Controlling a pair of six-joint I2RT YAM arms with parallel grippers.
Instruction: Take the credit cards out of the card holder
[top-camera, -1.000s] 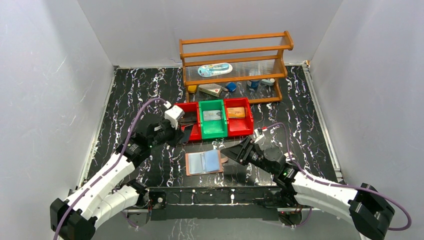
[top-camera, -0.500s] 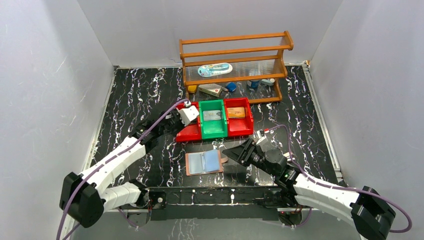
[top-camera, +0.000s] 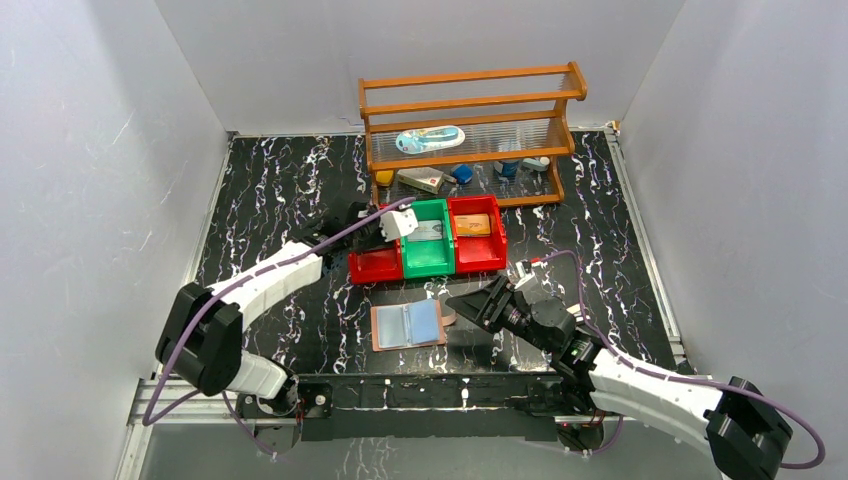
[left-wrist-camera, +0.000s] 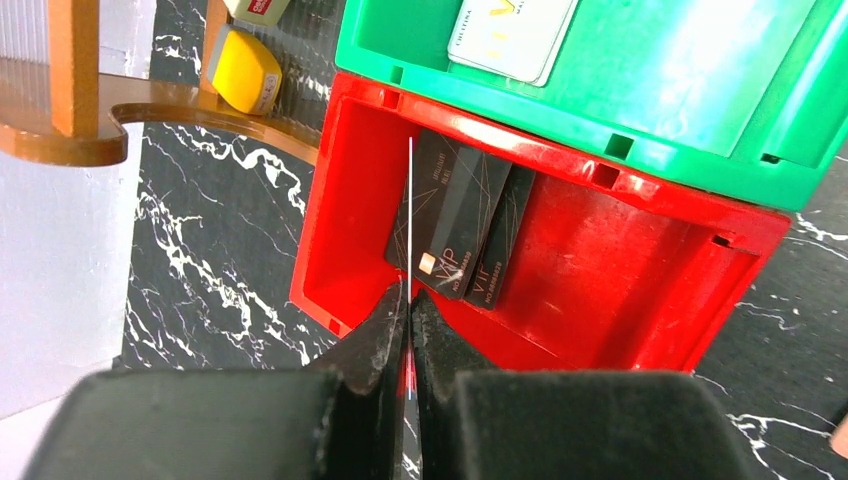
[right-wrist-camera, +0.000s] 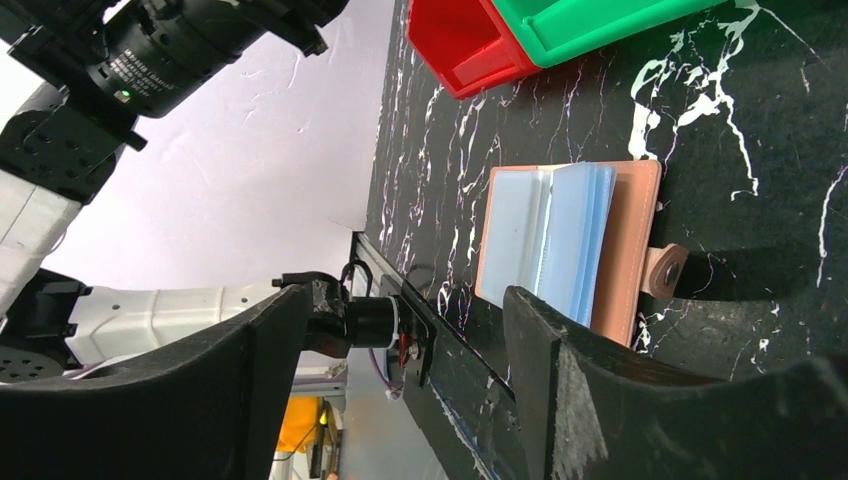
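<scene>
The card holder (top-camera: 408, 325) lies open on the table, pinkish-brown with clear blue sleeves; it also shows in the right wrist view (right-wrist-camera: 570, 250). My left gripper (top-camera: 385, 238) is over the left red bin (top-camera: 372, 265), shut on a thin credit card seen edge-on (left-wrist-camera: 410, 220) between its fingertips (left-wrist-camera: 408, 300). Two black cards (left-wrist-camera: 455, 230) lie in that bin (left-wrist-camera: 330, 200). A pale card (left-wrist-camera: 510, 35) lies in the green bin (top-camera: 425, 250), and an orange card (top-camera: 473, 225) in the right red bin. My right gripper (top-camera: 470, 305) is open and empty just right of the holder's snap tab (right-wrist-camera: 665, 272).
A wooden rack (top-camera: 470, 130) with small items stands behind the bins; its foot and a yellow item (left-wrist-camera: 245, 70) are close to the left red bin. White walls enclose the table on three sides.
My left arm has moved toward the back and turned its gripper, keeping the card at the left red bin. The right gripper has hardly moved.
</scene>
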